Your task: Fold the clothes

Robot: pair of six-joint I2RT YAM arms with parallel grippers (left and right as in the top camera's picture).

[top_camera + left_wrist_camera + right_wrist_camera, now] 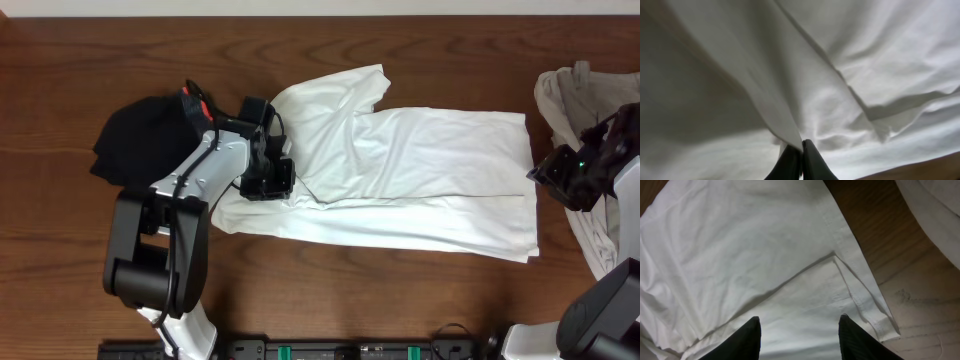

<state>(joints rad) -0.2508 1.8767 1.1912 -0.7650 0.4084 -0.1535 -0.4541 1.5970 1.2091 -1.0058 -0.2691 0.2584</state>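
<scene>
A white T-shirt (420,170) lies spread across the middle of the table, partly folded, one sleeve (345,90) pointing to the back. My left gripper (270,175) is at the shirt's left end, shut on a fold of the white cloth (790,125) and holding it lifted. My right gripper (560,175) hovers open and empty just past the shirt's right hem; its fingers (799,325) hang near the middle of the hem.
A black garment (145,135) is bunched at the back left behind the left arm. A beige garment (595,110) lies crumpled at the right edge, under the right arm. Bare wood (300,290) runs along the front.
</scene>
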